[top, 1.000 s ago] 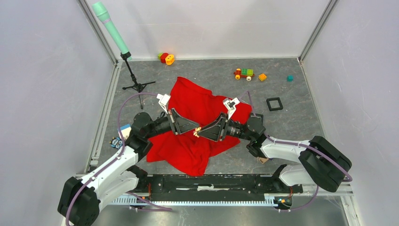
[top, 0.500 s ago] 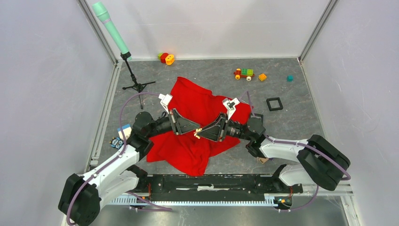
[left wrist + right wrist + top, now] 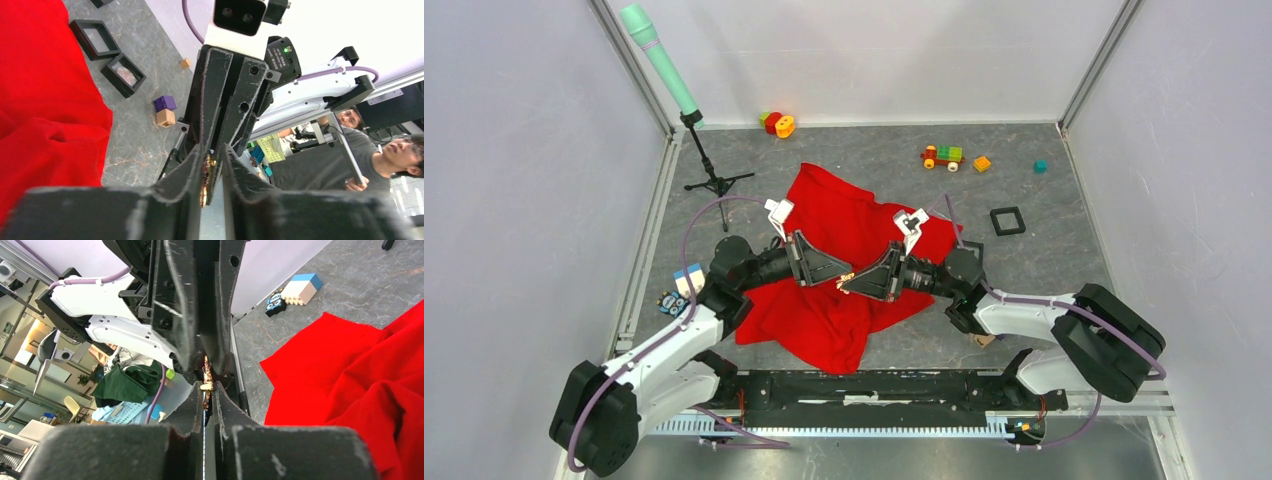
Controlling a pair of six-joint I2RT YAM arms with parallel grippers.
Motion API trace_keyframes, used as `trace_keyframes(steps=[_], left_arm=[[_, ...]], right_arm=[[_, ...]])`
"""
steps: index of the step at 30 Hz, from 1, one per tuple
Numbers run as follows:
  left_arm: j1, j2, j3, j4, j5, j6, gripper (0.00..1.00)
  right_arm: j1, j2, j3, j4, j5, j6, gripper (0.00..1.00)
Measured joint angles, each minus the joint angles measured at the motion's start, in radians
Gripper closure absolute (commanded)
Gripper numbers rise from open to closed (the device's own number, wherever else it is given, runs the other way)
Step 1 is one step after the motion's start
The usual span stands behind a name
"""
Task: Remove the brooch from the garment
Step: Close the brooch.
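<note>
Upper black square tray (image 3: 80, 40): sits on the grey table to the right of the garment; only its grey floor shows inside.
Second black square tray (image 3: 112, 84): just beside the first; it holds a pale pinkish object (image 3: 126, 75) (too small to identify).
Garment (image 3: 844, 210): a red cloth lying crumpled mid-table, under both grippers.
Brooch (image 3: 205, 372): a small pale gold-toned ornament held in the air where the two grippers' tips meet. It is clear of the cloth in both wrist views.
Right gripper (image 3: 206, 390): clenched on the near end of the brooch, its fingertips almost together.
Left gripper (image 3: 212, 152): jaws a narrow way apart, with the brooch in the gap against one finger. Whether they press on it cannot be told.
Purple cube (image 3: 165, 103): touches a tan cube (image 3: 165, 118), near the second tray.
Blue-and-white brick (image 3: 300, 286): lies left of the garment, next to a small black printed brick (image 3: 275, 304) whose print is too blurred to read.
Yellow-green item (image 3: 272, 147): beyond the table; its details are too small to make out.
</note>
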Motion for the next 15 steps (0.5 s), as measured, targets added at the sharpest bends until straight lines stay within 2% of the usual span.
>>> trace_keyframes(steps=[2,4,7,15], left_arm=[[-0.002,-0.005,0.000,-0.005,0.001,0.002,0.50],[-0.006,-0.023,0.000,-0.027,0.001,0.006,0.47],[-0.006,-0.069,0.000,-0.072,0.001,0.018,0.55],[-0.006,-0.106,-0.006,-0.151,0.027,0.053,0.64]], right_arm=[[0.000,0.000,0.000,-0.010,0.000,-0.001,0.97],[-0.001,-0.002,0.000,-0.025,0.000,-0.003,0.98],[-0.007,-0.025,0.000,-0.074,-0.003,-0.023,0.99],[-0.016,-0.123,0.000,-0.240,-0.037,-0.107,0.99]])
